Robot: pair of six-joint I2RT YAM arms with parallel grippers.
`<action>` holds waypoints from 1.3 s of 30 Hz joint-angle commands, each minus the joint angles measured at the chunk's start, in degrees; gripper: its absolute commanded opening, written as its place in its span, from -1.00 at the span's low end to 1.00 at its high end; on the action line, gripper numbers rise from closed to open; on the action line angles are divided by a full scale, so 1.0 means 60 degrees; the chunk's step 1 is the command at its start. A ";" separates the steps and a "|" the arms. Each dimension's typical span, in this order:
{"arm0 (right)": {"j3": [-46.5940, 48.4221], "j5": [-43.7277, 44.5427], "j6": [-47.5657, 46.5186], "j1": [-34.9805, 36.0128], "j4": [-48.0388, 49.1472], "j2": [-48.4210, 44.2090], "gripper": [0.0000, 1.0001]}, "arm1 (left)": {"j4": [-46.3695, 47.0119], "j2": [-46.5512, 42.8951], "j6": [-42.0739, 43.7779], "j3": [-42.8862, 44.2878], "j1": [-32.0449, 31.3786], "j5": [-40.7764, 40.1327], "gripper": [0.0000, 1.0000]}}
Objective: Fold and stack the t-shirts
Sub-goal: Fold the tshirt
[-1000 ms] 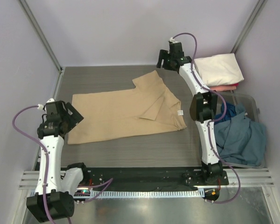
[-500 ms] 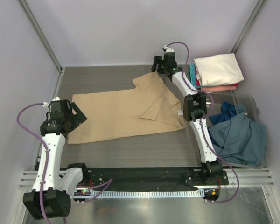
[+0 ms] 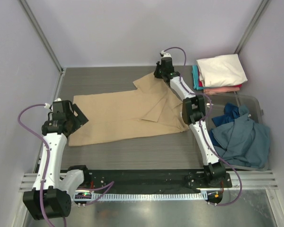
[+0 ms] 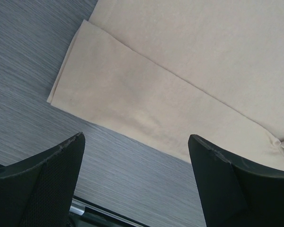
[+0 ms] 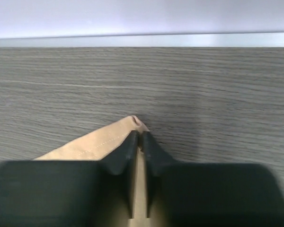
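Pinches the far corner of the tan t-shirt (image 3: 118, 116) with the right gripper (image 5: 138, 138), fingers drawn almost together, a thin fold of tan cloth caught between them, low against the table (image 3: 99, 78). Shows that shirt spread flat across the middle of the grey wood-grain surface, long plain end to the left, sleeves and folded-over part to the right. Hovers the left gripper (image 4: 136, 138) above the shirt's near left corner, jaws wide apart, nothing held. Finds a folded stack at the far right of the table: cream-white t-shirt (image 3: 222, 70) on top, pink t-shirt (image 3: 226, 89) under it, teal t-shirt (image 3: 195, 75) showing at the stack's left edge. Keeps a crumpled slate blue t-shirt (image 3: 244, 137) and a navy t-shirt (image 3: 229, 112) heaped together in a clear bin (image 3: 256, 103) just right of the right arm.
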 commanded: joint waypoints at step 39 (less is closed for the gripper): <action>-0.4814 -0.0791 0.0116 -0.0132 0.2550 -0.2722 -0.98 | 0.3089 1.2767 0.0620 0.8584 0.1860 0.1559 0.20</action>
